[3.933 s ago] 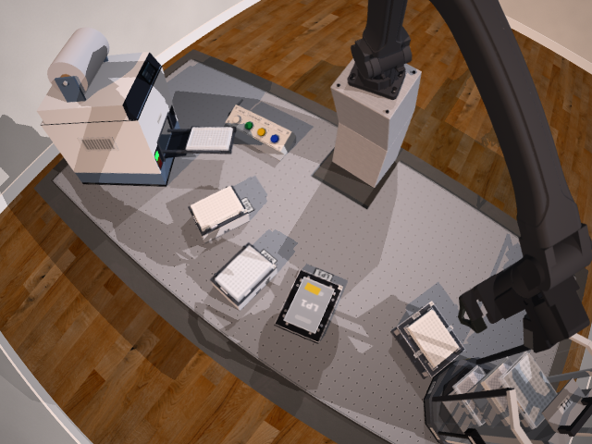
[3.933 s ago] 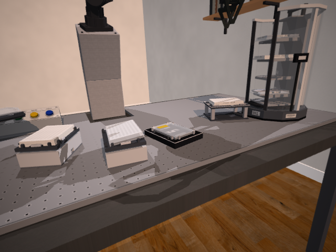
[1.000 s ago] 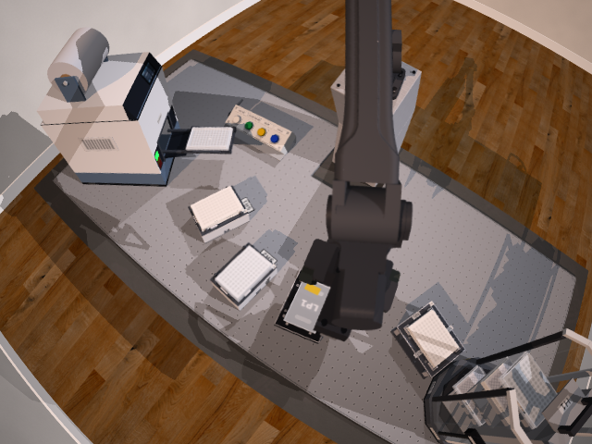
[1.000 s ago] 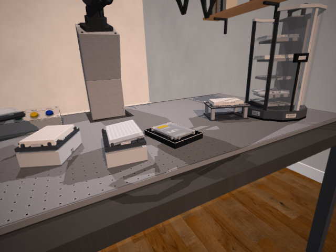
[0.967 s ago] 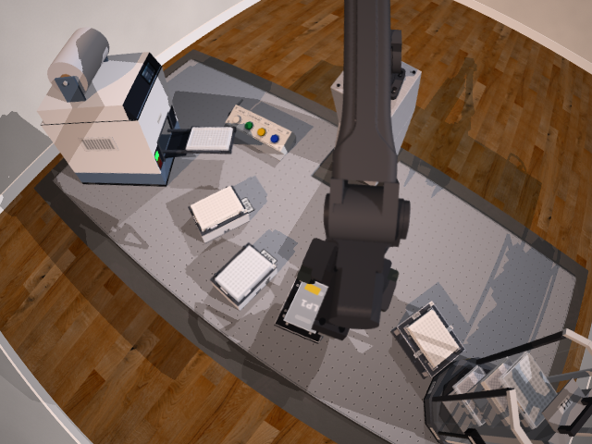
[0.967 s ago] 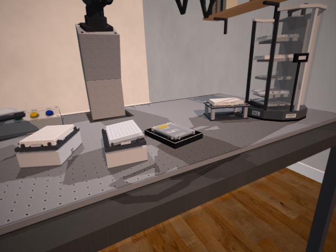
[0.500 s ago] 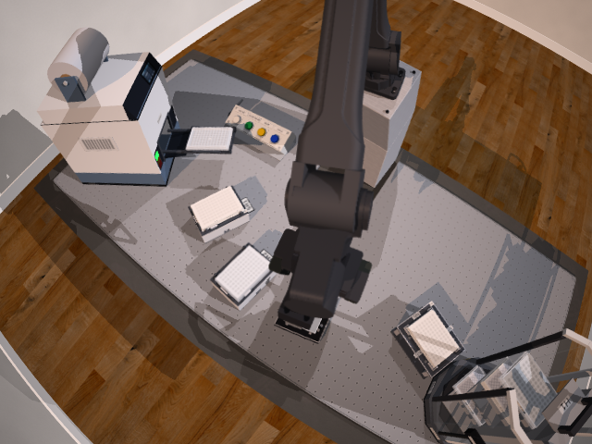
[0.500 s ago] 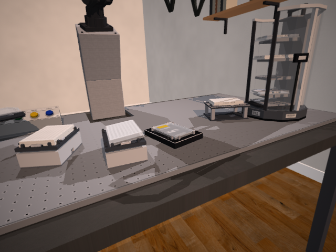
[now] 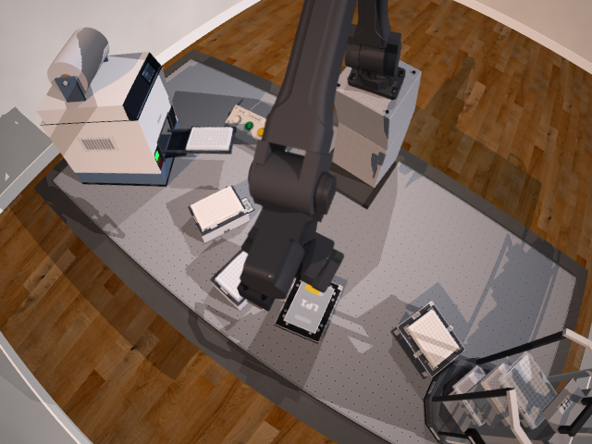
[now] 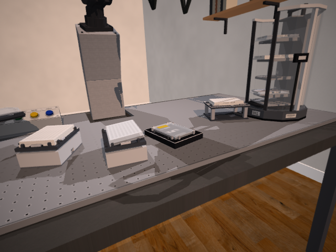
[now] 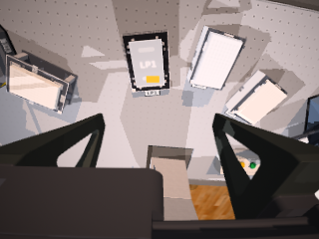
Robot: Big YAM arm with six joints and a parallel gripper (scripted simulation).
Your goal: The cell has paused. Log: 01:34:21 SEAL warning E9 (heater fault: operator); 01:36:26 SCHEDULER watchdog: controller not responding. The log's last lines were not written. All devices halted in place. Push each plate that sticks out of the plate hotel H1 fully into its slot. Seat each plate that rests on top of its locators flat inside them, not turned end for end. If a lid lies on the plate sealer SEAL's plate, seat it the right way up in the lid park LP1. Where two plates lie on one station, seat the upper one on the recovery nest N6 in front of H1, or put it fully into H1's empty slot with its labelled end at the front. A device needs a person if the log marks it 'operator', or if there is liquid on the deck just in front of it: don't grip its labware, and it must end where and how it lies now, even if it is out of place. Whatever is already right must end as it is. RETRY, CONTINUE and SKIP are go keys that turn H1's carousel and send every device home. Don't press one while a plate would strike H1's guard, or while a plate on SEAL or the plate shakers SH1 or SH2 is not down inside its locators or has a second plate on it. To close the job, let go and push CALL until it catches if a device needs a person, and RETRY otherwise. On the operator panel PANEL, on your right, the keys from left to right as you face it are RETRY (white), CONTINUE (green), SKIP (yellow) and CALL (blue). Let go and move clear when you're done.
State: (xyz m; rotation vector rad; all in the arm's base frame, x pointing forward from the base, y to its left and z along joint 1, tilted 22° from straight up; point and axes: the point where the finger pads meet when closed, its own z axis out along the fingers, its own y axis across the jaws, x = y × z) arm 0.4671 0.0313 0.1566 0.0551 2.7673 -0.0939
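My gripper [image 11: 159, 119] is open and empty, high above the deck near the lid park LP1 [image 9: 311, 308]; its fingertips show at the top of the exterior view [image 10: 168, 3]. A lid with a yellow mark lies in LP1 [image 10: 173, 131] [image 11: 147, 62]. A white plate [image 9: 432, 337] lies on nest N6 [image 10: 226, 102] in front of hotel H1 [image 10: 279, 73]. One shaker carries a white plate [image 9: 219, 210] [image 10: 49, 135]. The other shaker's plate [image 10: 123, 131] is partly hidden by my arm in the top view [image 9: 231, 277]. The sealer SEAL [image 9: 109, 123] holds a plate on its tray [image 9: 208, 138].
The operator panel [image 9: 246, 121] [image 10: 40, 114] sits beside the sealer tray, with its blue and yellow keys visible. My pedestal [image 10: 101, 73] stands at the back of the deck. H1 holds plates on several shelves [image 9: 506, 387]; I cannot tell whether any stick out.
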